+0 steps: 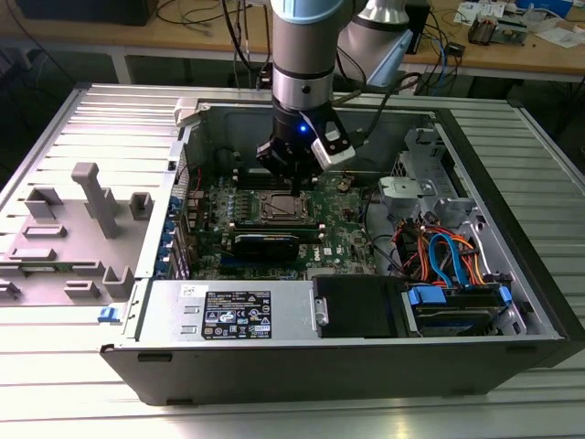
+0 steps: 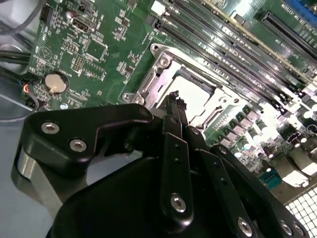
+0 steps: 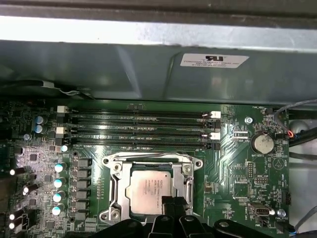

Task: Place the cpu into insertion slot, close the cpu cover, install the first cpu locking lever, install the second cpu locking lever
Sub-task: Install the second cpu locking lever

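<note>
The cpu (image 3: 148, 187) is a silver-grey square lying flat in the motherboard socket, seen in both wrist views (image 2: 193, 90) and in the exterior view (image 1: 279, 208). The cpu cover (image 3: 115, 173), a silvery frame, lies down around it (image 2: 157, 74). A thin wire lever (image 3: 148, 155) runs along the cover's edge beside the memory slots. My gripper (image 3: 171, 202) hangs just above the socket's edge nearest the coin battery. Its black fingers (image 2: 173, 106) are pressed together with nothing between them, and the tips overlap the cpu's corner. In the exterior view the gripper (image 1: 291, 186) sits low inside the open computer case.
Memory slots (image 3: 138, 126) lie beside the socket, towards the case wall (image 3: 148, 69). A coin battery (image 3: 261, 144) and a black heatsink block (image 1: 267, 243) are close by. Orange and blue cables (image 1: 439, 251) and drive bays fill the exterior view's right. A grey fixture (image 1: 91, 197) stands outside at the left.
</note>
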`<action>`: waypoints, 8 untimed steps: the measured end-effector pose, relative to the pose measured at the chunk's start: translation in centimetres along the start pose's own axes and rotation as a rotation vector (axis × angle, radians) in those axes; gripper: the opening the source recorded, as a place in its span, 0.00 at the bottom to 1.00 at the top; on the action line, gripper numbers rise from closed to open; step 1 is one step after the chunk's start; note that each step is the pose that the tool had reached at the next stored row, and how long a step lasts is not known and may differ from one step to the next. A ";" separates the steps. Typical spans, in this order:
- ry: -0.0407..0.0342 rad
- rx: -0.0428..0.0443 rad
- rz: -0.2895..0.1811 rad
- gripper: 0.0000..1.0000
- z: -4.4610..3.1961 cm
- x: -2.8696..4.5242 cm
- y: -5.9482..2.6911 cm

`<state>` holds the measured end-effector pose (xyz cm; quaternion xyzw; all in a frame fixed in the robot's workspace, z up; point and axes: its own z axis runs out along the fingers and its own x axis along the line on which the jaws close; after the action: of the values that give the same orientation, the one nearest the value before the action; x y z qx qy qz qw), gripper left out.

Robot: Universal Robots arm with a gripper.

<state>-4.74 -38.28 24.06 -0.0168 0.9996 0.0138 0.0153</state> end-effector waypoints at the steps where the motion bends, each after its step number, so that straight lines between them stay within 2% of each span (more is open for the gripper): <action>1: -0.0001 -0.0019 0.000 0.11 0.00 0.01 -0.20; 5: -0.0001 -0.0039 0.000 0.11 -0.05 0.06 -1.68; 8: -0.0001 -0.0041 0.000 0.11 -0.06 0.08 -2.12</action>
<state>-4.75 -40.40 24.06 -0.0167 0.9996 0.0158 0.0153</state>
